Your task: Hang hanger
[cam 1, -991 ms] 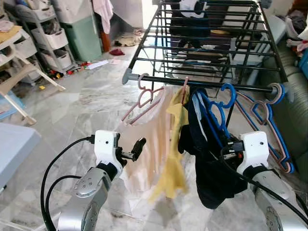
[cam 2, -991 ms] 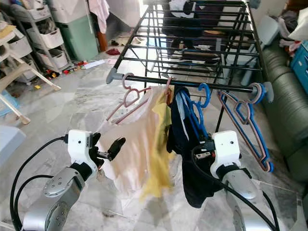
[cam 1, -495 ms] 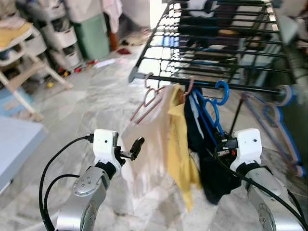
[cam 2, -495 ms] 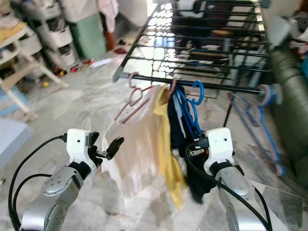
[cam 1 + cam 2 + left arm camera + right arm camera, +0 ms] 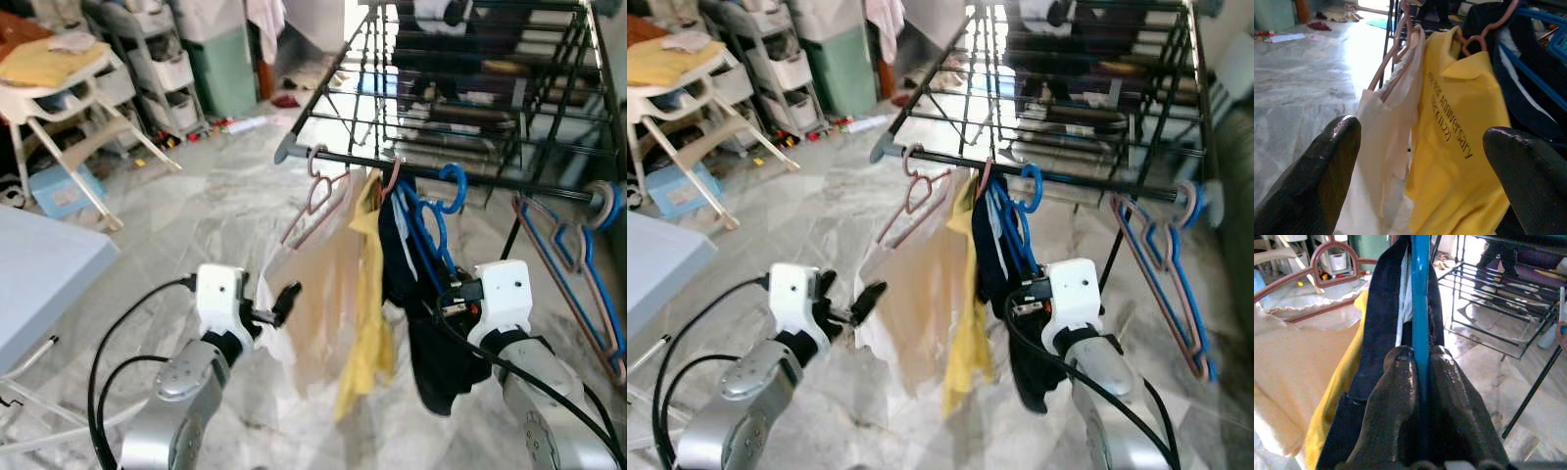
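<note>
With the blue hanger (image 5: 1420,308) already hooking over the drying rack's near rail (image 5: 470,175), the right gripper (image 5: 1419,377) is clamping its bar while the left gripper (image 5: 277,304) is hovering open beside the garments, suggesting release comes next.

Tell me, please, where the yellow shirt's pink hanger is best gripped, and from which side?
Probably at the bare neck of the pink hanger, just above the yellow shirt collar, coming from the robot's side. Only there is the hanger uncovered. The open left pincer already faces it; the right pincer is shut on the blue hanger.
</note>
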Tool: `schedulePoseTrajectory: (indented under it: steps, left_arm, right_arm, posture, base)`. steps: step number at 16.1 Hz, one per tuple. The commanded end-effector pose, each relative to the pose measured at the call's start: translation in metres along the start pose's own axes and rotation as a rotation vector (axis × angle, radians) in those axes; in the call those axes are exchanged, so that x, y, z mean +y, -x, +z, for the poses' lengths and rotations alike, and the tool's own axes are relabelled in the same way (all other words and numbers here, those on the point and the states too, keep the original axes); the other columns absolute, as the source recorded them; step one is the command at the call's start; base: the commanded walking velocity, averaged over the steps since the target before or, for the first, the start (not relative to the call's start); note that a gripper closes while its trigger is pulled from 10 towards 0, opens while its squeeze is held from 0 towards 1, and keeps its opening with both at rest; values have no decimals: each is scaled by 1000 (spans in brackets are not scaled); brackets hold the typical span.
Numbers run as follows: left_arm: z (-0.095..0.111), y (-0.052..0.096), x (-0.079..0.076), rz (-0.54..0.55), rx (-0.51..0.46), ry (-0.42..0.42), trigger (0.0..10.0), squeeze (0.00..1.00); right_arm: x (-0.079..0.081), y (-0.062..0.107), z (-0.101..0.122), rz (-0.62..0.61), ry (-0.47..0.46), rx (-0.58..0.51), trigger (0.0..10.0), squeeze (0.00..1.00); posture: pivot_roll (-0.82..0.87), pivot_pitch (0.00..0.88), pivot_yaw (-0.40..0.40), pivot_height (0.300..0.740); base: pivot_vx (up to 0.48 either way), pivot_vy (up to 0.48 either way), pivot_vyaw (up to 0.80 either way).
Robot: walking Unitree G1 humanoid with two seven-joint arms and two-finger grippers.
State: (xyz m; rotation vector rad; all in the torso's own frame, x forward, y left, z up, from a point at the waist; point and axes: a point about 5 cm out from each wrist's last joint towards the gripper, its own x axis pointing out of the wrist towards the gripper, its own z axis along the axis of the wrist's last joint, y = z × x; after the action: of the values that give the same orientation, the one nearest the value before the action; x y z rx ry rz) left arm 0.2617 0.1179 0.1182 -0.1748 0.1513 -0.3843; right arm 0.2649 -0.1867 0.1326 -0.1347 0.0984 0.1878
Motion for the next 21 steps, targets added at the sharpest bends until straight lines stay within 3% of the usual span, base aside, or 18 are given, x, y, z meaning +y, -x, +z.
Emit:
schedulePoseTrajectory:
  steps: [1, 11, 14, 16, 19, 21]
  left_arm:
    - [1, 2, 6, 13, 6, -11, 10000, 0]
    - [0, 0, 3, 5, 11, -1, 10000, 0]
    - [1, 1, 12, 95, -15, -1, 10000, 0]
    - [1, 6, 24, 207, -34, -24, 10000, 0]
    - [0, 10, 27, 230, -37, -39, 10000, 0]
    - [0, 9, 32, 266, -48, -63, 10000, 0]
  right_arm:
    - [7, -4, 14, 28, 0, -68, 10000, 0]
    - [8, -6, 16, 51, -22, -70, 10000, 0]
    - [13, -10, 15, 79, -42, -60, 10000, 0]
    - [21, -20, 16, 113, 18, -67, 10000, 0]
    - [28, -31, 13, 136, -25, -71, 10000, 0]
    - [43, -40, 19, 210, -18, -110, 10000, 0]
  posture:
    - [-96, 85, 46, 740]
    - [-97, 82, 42, 740]
    - [-82, 69, 30, 740]
    - [-39, 41, 32, 740]
    - [-4, 15, 36, 740]
    - [12, 0, 21, 740]
  base:
    - [0, -266, 556]
    - [0, -183, 75]
    - [0, 0, 0]
    - [0, 0, 0]
    - [0, 0, 0]
    - [0, 0, 0]
